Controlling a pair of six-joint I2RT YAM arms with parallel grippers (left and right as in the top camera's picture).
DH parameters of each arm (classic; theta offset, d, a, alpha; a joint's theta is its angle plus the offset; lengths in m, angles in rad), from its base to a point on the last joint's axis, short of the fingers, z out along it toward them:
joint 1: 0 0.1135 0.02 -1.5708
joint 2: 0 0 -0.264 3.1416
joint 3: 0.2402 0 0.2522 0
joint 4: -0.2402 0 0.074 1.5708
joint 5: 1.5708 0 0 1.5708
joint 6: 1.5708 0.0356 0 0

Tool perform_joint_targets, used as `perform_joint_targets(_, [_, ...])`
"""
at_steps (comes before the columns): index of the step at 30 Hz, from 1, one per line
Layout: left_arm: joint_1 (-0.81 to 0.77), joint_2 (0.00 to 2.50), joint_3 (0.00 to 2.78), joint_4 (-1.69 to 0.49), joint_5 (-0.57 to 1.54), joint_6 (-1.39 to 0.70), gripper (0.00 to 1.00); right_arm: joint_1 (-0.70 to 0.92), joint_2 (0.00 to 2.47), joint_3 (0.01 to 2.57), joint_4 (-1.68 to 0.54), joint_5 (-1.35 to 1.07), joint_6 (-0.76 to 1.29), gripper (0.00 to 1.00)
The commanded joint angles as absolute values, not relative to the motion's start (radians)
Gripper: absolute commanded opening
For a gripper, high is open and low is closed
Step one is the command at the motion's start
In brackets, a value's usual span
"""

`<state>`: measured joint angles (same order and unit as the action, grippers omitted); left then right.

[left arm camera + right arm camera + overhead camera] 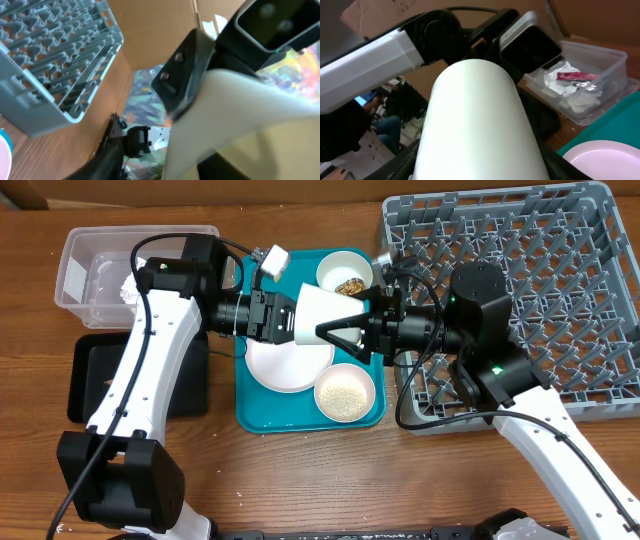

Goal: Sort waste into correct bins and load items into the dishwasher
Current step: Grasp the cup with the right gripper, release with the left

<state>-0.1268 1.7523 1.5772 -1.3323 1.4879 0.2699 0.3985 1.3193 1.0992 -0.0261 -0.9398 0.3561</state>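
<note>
Right pincer (pixel 345 330) is pinching the small white cup (pixel 318 308) in mid-air. Left pincer (pixel 285 318) is at its other end, grip impossible to judge. Beneath both sits the teal tray (pixel 260 408): rice bowl (pixel 345 392), scraps bowl (pixel 348 280), plate (pixel 285 365). Behind the left pincer, the clear tub (pixel 615 61) holds the napkin (pixel 577 102) and red wrapper (pixel 577 76).

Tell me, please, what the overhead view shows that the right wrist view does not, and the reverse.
Only the overhead view shows the large grey plastic dish rack and two white bowls, one holding brown scraps, one holding white rice. Only the right wrist view shows the shiny red snack wrapper in the tub. Both show the small white cup, the clear rectangular plastic tub, the white round plate, the shallow black rectangular tray and the teal tray.
</note>
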Motion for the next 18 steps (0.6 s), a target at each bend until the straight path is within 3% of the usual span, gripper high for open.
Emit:
perform_joint_targets(1, [-0.119,1.747,1.59,-1.33,1.362,0.256,0.54,0.298,1.282,1.121,-0.058,-0.944,0.353,0.5])
perform_joint_targets(6, [-0.066,1.747,1.59,-1.303,1.121,0.199,0.55,0.058,1.219,1.122,-0.326,-0.872,0.313,0.51])
perform_joint_targets(9, [-0.044,1.747,1.59,-1.238,0.901,0.125,0.47,-0.027,1.179,1.132,-0.537,-0.71,0.258,0.51])
perform_joint_targets(14, [-0.062,1.747,1.59,-1.119,0.493,-0.043,0.5,-0.007,1.159,1.224,-0.892,-0.282,0.259,0.51])
perform_joint_targets(18, [-0.097,1.747,1.59,-1.068,0.305,-0.094,0.54,0.06,1.185,1.256,-1.102,-0.062,0.334,0.51])
